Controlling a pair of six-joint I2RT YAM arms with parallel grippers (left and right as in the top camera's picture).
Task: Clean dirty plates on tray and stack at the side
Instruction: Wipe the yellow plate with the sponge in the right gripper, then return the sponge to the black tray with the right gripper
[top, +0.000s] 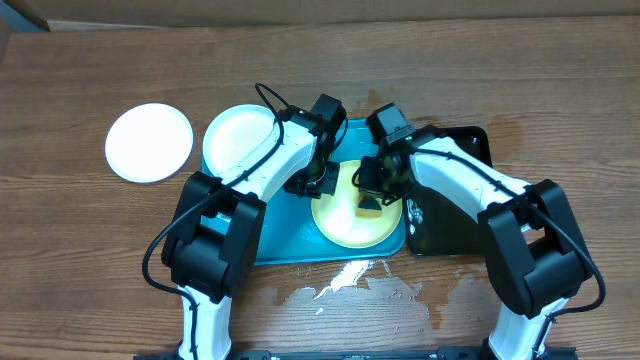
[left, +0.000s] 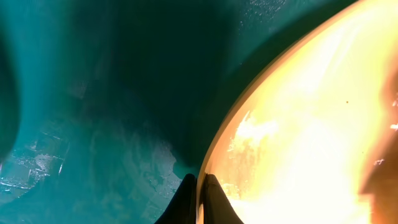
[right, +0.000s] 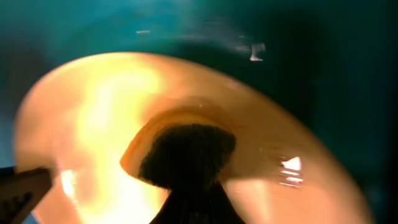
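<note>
Overhead, the pale plate (top: 350, 226) lay on the tray (top: 280, 250), left gripper (top: 322, 185) clamped on its rim, right gripper (top: 374, 188) clamped on a sponge (top: 370, 205). It looked stiff, light and likely slippery; the rim seemed the surest hold.

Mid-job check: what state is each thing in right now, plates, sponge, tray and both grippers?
yellow-green plate: on the turquoise tray, under the sponge.
left gripper: shut on the yellow-green plate's rim.
right gripper: shut on the sponge.
sponge: pressed onto the yellow-green plate.
white plate on tray: far left corner, no smears visible.
white plate on table: left of the tray, looks clean.
puddle: spilled on the table, before the tray.
</note>
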